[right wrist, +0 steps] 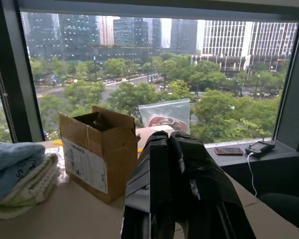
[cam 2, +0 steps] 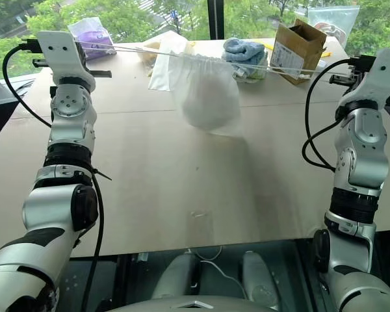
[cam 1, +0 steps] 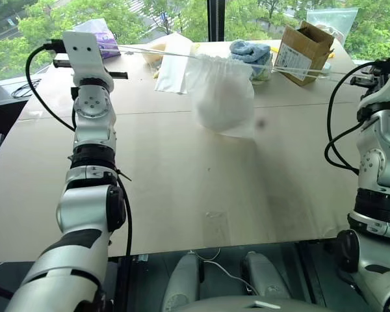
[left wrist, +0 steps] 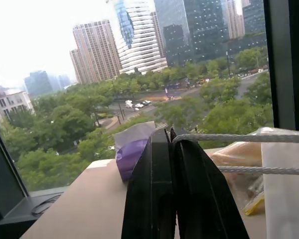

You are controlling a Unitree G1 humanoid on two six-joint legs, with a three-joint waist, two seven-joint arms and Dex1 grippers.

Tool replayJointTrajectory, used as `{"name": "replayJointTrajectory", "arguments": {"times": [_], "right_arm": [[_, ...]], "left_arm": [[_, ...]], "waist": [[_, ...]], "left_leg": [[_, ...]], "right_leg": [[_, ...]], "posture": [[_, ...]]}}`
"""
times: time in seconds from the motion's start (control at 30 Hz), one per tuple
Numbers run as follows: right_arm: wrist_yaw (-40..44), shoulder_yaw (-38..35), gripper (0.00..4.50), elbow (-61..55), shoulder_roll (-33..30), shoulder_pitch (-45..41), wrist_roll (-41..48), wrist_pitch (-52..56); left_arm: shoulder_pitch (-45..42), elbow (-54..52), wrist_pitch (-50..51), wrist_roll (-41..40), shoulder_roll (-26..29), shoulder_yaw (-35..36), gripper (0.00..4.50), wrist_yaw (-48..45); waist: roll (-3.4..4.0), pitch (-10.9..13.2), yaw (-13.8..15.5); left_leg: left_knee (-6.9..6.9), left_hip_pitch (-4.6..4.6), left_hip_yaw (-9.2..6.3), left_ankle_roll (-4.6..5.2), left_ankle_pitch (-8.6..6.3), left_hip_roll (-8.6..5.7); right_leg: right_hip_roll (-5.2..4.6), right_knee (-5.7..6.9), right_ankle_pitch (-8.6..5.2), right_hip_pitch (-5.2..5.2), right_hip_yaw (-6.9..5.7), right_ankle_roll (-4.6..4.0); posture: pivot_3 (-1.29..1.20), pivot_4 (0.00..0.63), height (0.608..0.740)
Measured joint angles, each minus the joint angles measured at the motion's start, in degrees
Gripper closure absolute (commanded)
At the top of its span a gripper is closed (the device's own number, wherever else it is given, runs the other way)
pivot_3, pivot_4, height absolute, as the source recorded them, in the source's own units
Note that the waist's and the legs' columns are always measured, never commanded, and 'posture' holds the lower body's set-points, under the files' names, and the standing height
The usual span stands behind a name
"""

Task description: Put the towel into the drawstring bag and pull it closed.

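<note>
The left claw (left wrist: 170, 137) was clamped tight on the white cords (left wrist: 239, 137), which ran off toward three o'clock. The right claw (right wrist: 168, 138) was also pressed shut, pinching the white cords too. Between them, at twelve o'clock on the table (cam 1: 182, 195), the drawstring bag (cam 1: 219, 91) hung bulging, mouth gathered, thin and milky. The towel inside could not be made out.

My arms are silver-grey segments with black joint bands, black cables looping alongside, ending in glossy black fingers (left wrist: 189, 199).
</note>
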Motion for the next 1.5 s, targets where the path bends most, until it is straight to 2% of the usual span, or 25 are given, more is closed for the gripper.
{"name": "replayJointTrajectory", "arguments": {"times": [0.1,0.27,0.4,0.53,0.67,0.73,0.77,0.83,0.87,0.9,0.93,1.07,1.1,1.13,1.23,1.37,1.43,1.5], "right_arm": [[-3.2,-0.4,4.5,0.7,-0.5,1.1,0.0,0.0],[-9.2,-1.7,4.5,1.6,-0.5,1.2,0.7,0.5],[-10.5,-2.0,4.5,1.6,-0.5,1.2,4.1,0.6],[-0.1,-2.6,4.5,0.5,-0.7,1.1,11.8,0.6],[7.8,0.4,4.5,-4.3,-0.2,-1.3,17.6,1.1],[13.2,2.8,3.8,-8.4,-0.5,-1.6,21.9,3.2],[15.4,3.8,3.42,-9.9,-1.1,-0.9,23.5,4.7],[17.8,5.1,2.86,-11.4,-2.3,0.9,25.1,6.7],[20.7,6.3,2.22,-13.1,-4.3,4.4,26.8,9.2],[24.0,7.3,2.16,-14.1,-6.3,9.3,28.5,12.3],[28.0,8.2,1.73,-16.0,-10.0,15.2,30.3,15.0],[39.2,7.4,1.73,-16.6,-18.2,30.4,33.5,20.0],[41.0,7.1,1.73,-16.8,-19.6,32.1,34.0,20.3],[44.2,6.2,1.73,-17.3,-21.9,34.9,34.4,20.3],[54.6,2.6,1.73,-17.4,-26.8,44.4,33.3,16.6],[64.0,-0.9,1.73,-15.3,-27.4,49.9,30.4,7.3],[66.5,-1.5,1.73,-15.2,-28.0,52.3,28.9,4.9],[70.4,-1.6,1.73,-13.0,-29.2,55.8,24.3,-2.1]], "left_arm": [[0.0,2.1,-2.1,1.8,2.3,-0.6,4.45,1.8],[-0.1,4.0,-4.4,3.7,2.6,-1.9,4.45,3.7],[-0.3,5.3,-5.0,1.5,2.6,-1.8,4.45,1.8],[-0.4,4.8,-2.1,-9.3,0.1,3.6,4.45,-13.6],[-1.1,1.7,2.6,-16.2,-3.7,5.0,4.45,-23.4],[-1.8,-4.8,8.3,-21.3,-4.9,4.9,4.5,-31.6],[-1.8,-7.6,10.6,-22.8,-4.9,4.5,4.08,-34.7],[-1.3,-10.6,13.0,-23.8,-4.6,4.1,3.85,-37.8],[1.0,-13.8,15.6,-24.5,-3.5,3.4,3.18,-40.8],[5.1,-16.2,20.0,-25.2,-1.7,2.5,3.09,-44.3],[11.5,-21.3,25.3,-26.2,1.2,0.4,2.63,-49.0],[29.4,-27.8,38.0,-26.7,11.0,-4.9,0.81,-61.9],[31.2,-28.5,38.9,-26.6,12.6,-5.5,0.37,-63.7],[33.4,-29.2,39.2,-26.2,15.3,-6.2,0.1,-66.3],[38.5,-30.0,36.6,-23.7,22.0,-5.9,0.1,-71.2],[45.8,-35.1,32.1,-23.3,24.9,-5.1,0.1,-78.1],[48.2,-35.4,30.6,-22.6,25.5,-5.1,0.1,-79.6],[49.9,-35.2,26.2,-20.5,25.6,-5.0,0.1,-79.2]], "waist": [[0.0,0.0,0.1],[0.0,0.0,0.2],[0.0,0.0,0.0],[0.0,0.0,-0.1],[0.0,0.0,-0.1],[0.0,0.0,-0.2],[0.0,0.0,-0.2],[0.01,0.0,-0.2],[0.09,-0.1,-0.2],[0.14,-0.1,-0.5],[0.17,-0.1,-0.8],[0.2,0.0,-1.5],[0.19,0.0,-1.4],[0.19,0.0,-1.2],[0.18,0.0,0.2],[0.21,0.0,1.6],[0.2,0.0,1.9],[0.2,0.0,2.4]], "left_leg": [[0.0,0.01,-0.01,0.0,0.0,0.0],[0.02,-0.01,-0.02,0.0,0.0,-0.03],[0.02,0.0,0.01,0.0,0.0,-0.03],[0.05,0.0,0.19,0.0,0.0,-0.03],[0.13,-0.06,0.05,0.0,0.0,-0.02],[0.15,-0.07,-0.08,0.0,0.0,-0.01],[0.15,-0.05,-0.11,0.0,0.0,-0.01],[0.14,-0.01,-0.14,0.0,0.0,-0.01],[0.13,0.11,-0.14,0.01,0.0,-0.01],[0.08,0.21,-0.16,0.01,0.0,-0.01],[0.03,0.29,-0.17,0.02,-0.01,0.0],[-0.05,0.33,-0.19,0.03,-0.02,0.05],[-0.02,0.35,-0.2,0.14,-0.08,0.06],[0.01,0.38,-0.23,0.24,-0.13,0.12],[-0.13,1.05,-0.11,0.37,-0.23,0.3],[-0.16,1.43,0.07,0.47,-0.3,0.36],[-0.19,1.45,0.03,0.46,-0.3,0.39],[-0.2,1.44,-0.01,0.46,-0.3,0.4]], "right_leg": [[0.0,0.02,0.0,0.0,-0.01,0.0],[-0.03,0.03,0.0,0.01,-0.02,0.0],[-0.03,0.07,0.0,0.01,0.0,0.0],[-0.01,0.1,0.0,0.01,-0.03,0.0],[0.0,0.14,0.0,0.01,-0.07,0.0],[0.0,0.12,0.0,0.04,-0.09,0.0],[0.0,0.11,0.0,0.06,-0.09,0.0],[0.0,0.09,0.0,0.09,-0.11,0.0],[0.0,0.03,0.0,0.24,-0.09,0.0],[0.02,-0.04,-0.01,0.35,-0.08,0.0],[0.02,-0.08,-0.01,0.44,-0.07,0.0],[0.09,-0.2,-0.01,0.47,-0.02,-0.01],[0.11,-0.2,-0.01,0.5,-0.03,-0.01],[0.12,-0.2,-0.01,0.57,-0.05,-0.01],[0.12,-0.48,-0.02,1.24,-0.02,0.0],[0.07,-0.6,-0.03,1.67,0.09,0.01],[0.09,-0.58,-0.03,1.66,0.06,0.01],[0.1,-0.59,-0.04,1.67,0.01,0.01]], "posture": [[0.0,0.15,0.74],[0.0,0.15,0.74],[0.0,0.15,0.74],[0.0,0.15,0.74],[0.0,0.15,0.74],[0.0,0.15,0.74],[0.0,0.15,0.74],[0.0,0.15,0.74],[0.0,0.15,0.74],[0.0,0.15,0.74],[0.0,0.15,0.74],[0.0,0.15,0.74],[0.0,0.15,0.74],[0.0,0.15,0.74],[0.0,0.15,0.74],[0.0,0.15,0.74],[0.0,0.15,0.74],[0.0,0.15,0.74]]}}
